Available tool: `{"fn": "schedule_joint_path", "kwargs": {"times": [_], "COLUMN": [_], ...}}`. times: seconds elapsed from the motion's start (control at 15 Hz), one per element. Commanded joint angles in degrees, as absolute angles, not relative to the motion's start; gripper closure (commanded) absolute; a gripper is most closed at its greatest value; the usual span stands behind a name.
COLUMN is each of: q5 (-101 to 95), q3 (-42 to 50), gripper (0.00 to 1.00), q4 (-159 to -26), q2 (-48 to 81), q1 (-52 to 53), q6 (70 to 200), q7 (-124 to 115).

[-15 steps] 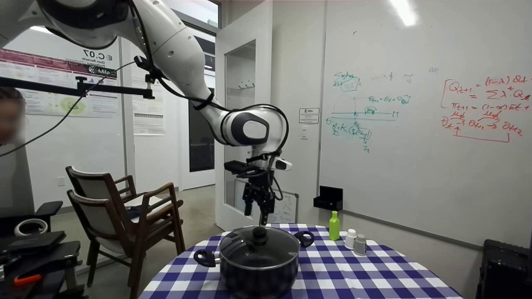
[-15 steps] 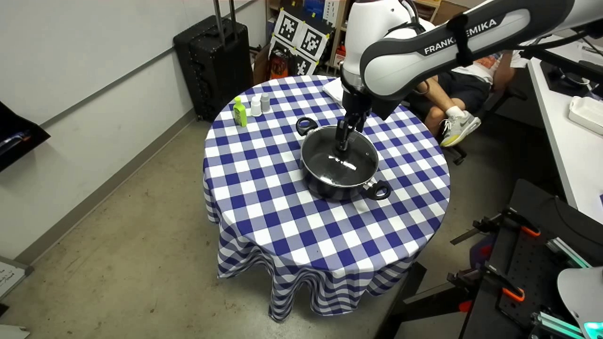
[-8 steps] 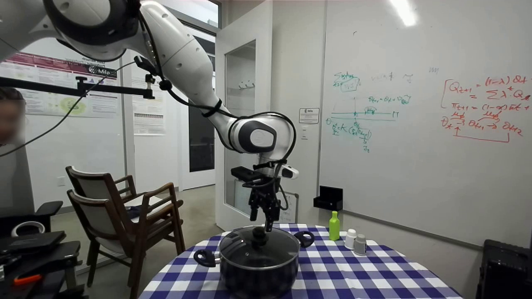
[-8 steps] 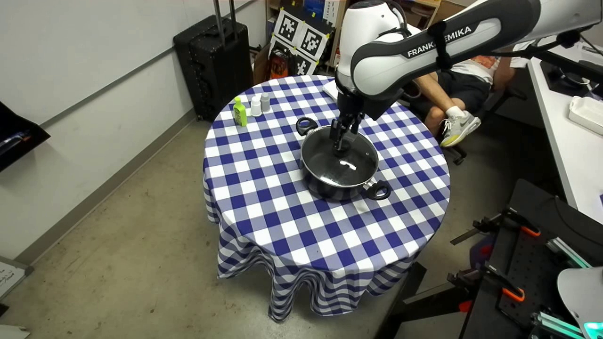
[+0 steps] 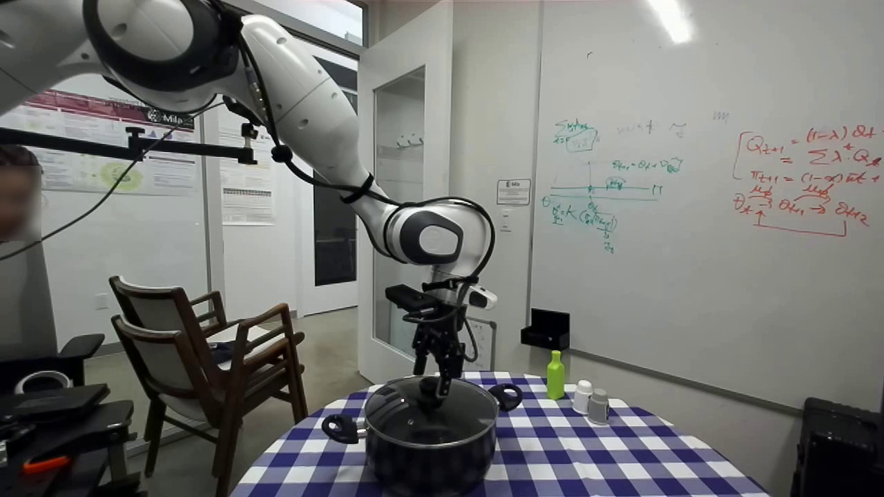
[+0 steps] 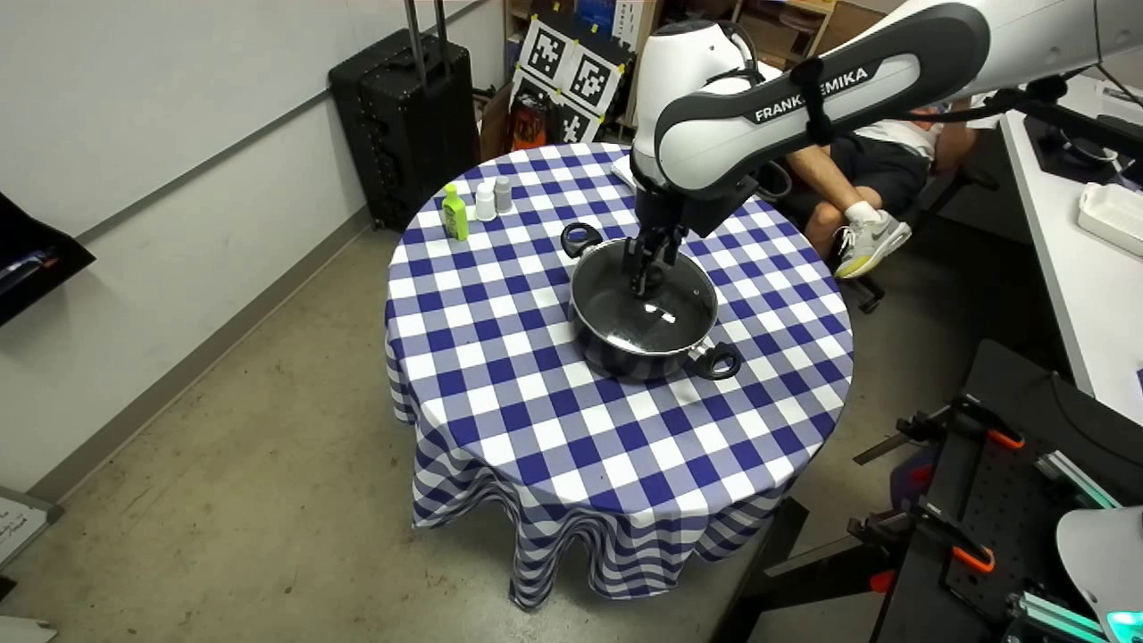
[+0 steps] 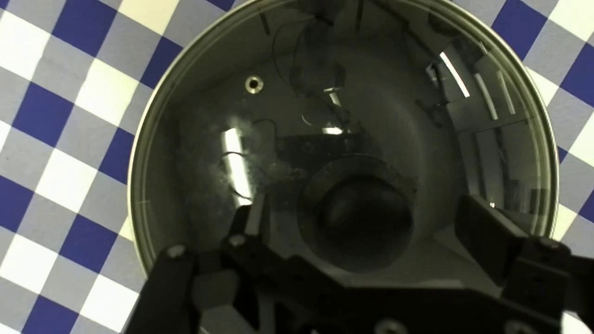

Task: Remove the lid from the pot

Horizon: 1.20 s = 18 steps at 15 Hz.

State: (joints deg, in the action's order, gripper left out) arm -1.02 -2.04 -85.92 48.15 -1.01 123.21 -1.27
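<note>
Below the hand, the lid covers the pot. The fingers stand wide apart, the knob between them, a gap showing on either side.

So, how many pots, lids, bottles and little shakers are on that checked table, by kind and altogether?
Pot: 1
Lid: 1
Green bottle: 1
White shaker and grey shaker: 2
Total: 5
</note>
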Motion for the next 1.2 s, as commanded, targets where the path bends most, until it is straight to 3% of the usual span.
{"fn": "schedule_joint_path", "kwargs": {"times": [0.0, 0.07, 0.13, 0.33, 0.67, 1.13], "q5": [0.9, 1.0, 1.1, 1.1, 1.0, 2.0], "q3": [-2.4, -2.4, -2.4, -2.4, -2.2, -2.7], "gripper": [0.0, 0.05, 0.26, 0.37, 0.73, 0.75], "q4": [-82.6, -82.4, -82.2, -81.8, -81.3, -89.1], "q2": [50.2, 50.4, 50.5, 50.8, 50.6, 43.5], "q1": [-1.1, -1.1, -1.1, -1.1, -1.1, -1.5], "q6": [120.8, 120.7, 120.7, 120.6, 119.4, 121.8], "q7": [-0.1, -0.1, -0.1, -0.2, -0.3, -0.4]}}
